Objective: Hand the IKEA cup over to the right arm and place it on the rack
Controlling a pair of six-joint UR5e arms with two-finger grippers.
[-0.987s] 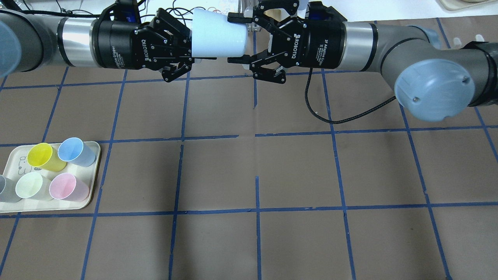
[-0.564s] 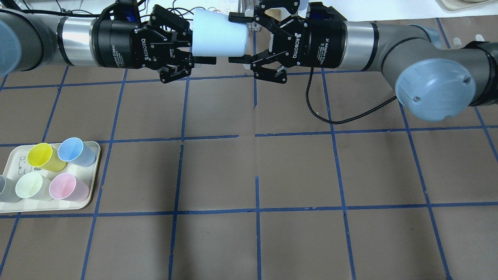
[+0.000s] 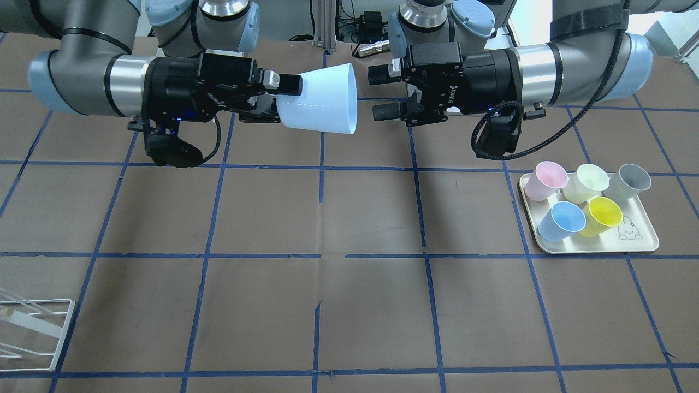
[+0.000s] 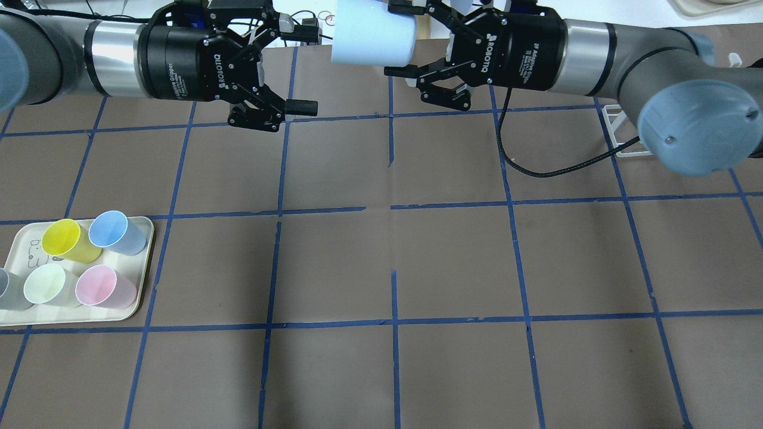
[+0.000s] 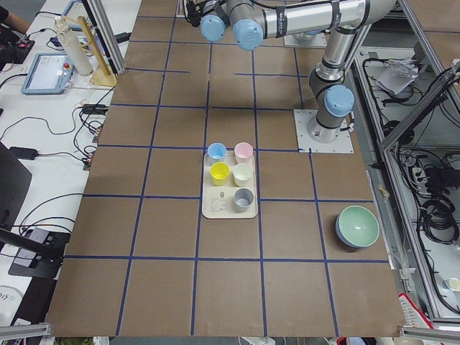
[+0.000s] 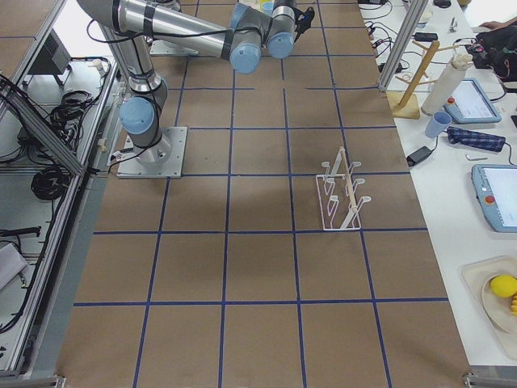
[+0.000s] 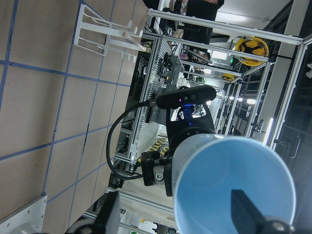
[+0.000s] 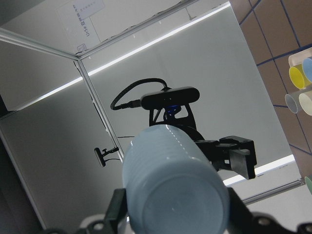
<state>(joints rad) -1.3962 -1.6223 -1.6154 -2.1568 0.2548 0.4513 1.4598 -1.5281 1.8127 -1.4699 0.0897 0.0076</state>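
Note:
The pale sky-blue IKEA cup (image 4: pixel 372 33) lies sideways in the air over the table's far side, its mouth toward the left arm. My right gripper (image 4: pixel 393 39) is shut on its narrow base, as also shows in the front view (image 3: pixel 284 101). The cup (image 3: pixel 322 98) hangs clear of my left gripper (image 4: pixel 307 71), which is open and empty, a small gap from the rim (image 3: pixel 377 93). The left wrist view looks into the cup's mouth (image 7: pixel 234 190); the right wrist view shows its base (image 8: pixel 170 180). The white wire rack (image 6: pixel 343 194) stands on the robot's right side (image 3: pixel 33 333).
A cream tray (image 4: pixel 143 262) at the near left holds several coloured cups, among them a deeper blue one (image 4: pixel 113 231) and a grey one (image 3: pixel 631 183). A green bowl (image 5: pixel 357 226) sits near the table's left end. The rack's corner shows behind the right arm (image 4: pixel 620 128).
The left gripper has opened and let go of the cup's rim. The right gripper has shut on the base and carried the cup to the right, away from the left gripper.

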